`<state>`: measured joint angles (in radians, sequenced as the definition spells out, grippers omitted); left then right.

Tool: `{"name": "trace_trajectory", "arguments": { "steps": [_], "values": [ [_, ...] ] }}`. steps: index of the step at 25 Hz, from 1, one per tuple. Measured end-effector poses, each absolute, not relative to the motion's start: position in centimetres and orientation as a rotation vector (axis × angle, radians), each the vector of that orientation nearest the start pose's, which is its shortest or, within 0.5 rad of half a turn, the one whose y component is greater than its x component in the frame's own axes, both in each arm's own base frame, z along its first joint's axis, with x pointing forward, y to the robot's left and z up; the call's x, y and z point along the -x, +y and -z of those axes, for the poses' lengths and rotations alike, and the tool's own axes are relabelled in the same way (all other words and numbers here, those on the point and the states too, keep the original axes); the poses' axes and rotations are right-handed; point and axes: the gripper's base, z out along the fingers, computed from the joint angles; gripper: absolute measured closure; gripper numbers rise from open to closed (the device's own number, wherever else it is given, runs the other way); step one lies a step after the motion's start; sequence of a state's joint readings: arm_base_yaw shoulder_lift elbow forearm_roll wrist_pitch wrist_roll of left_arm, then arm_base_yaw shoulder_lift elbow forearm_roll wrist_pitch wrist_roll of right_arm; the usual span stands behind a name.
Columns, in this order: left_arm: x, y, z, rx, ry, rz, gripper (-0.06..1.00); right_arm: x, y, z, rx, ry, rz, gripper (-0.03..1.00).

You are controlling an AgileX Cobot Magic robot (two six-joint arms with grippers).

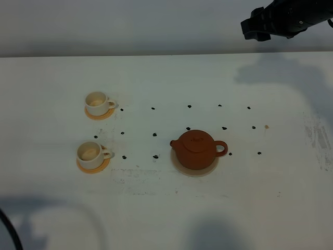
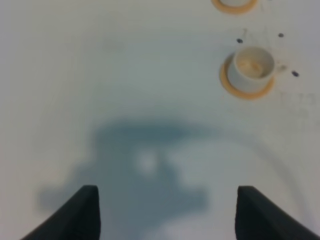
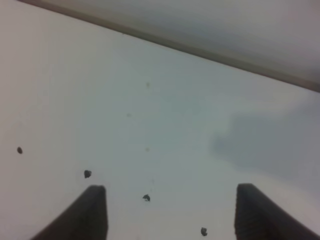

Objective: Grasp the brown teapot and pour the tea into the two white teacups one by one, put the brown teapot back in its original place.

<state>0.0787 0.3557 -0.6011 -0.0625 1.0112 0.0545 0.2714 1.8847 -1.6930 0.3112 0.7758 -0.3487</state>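
The brown teapot [image 1: 196,146] stands upright on its pale beige disc [image 1: 195,170], right of the table's middle, with its handle to the right and its spout to the left. The two white teacups stand on orange-tan coasters at the left: the far cup [image 1: 97,102] and the near cup [image 1: 90,152]. My right gripper [image 1: 255,26] hangs high over the far right of the table; in the right wrist view it [image 3: 171,186] is open and empty. My left gripper [image 2: 167,189] is open and empty over bare table; one teacup [image 2: 250,66] lies ahead of it.
Small black dots [image 1: 154,135] mark the white table [image 1: 156,208] in rows between the cups and the teapot. The table's far edge [image 1: 156,54] meets a grey wall. A dark cable [image 1: 9,232] shows at the near left corner. The second coaster's rim [image 2: 234,6] shows in the left wrist view.
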Motion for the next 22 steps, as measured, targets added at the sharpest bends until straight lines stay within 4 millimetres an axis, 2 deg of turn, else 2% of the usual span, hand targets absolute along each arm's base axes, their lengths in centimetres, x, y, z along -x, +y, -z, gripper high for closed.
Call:
{"name": "trace_trajectory", "arguments": {
  "steps": [3,9,22],
  "values": [
    [-3.4,-0.2,-29.4,0.063,2.239,0.019,0.40,-41.2,13.5,-30.8,0.571,2.362,-0.331,0.44],
    [-2.6,-0.3,-26.5,0.077,2.270,0.026,0.40,-41.1,13.6,-30.7,0.577,2.373,-0.334,0.44],
    [-1.8,-0.3,-26.3,0.080,2.218,0.026,0.40,-41.1,13.5,-30.7,0.584,2.382,-0.331,0.45]
  ]
}}
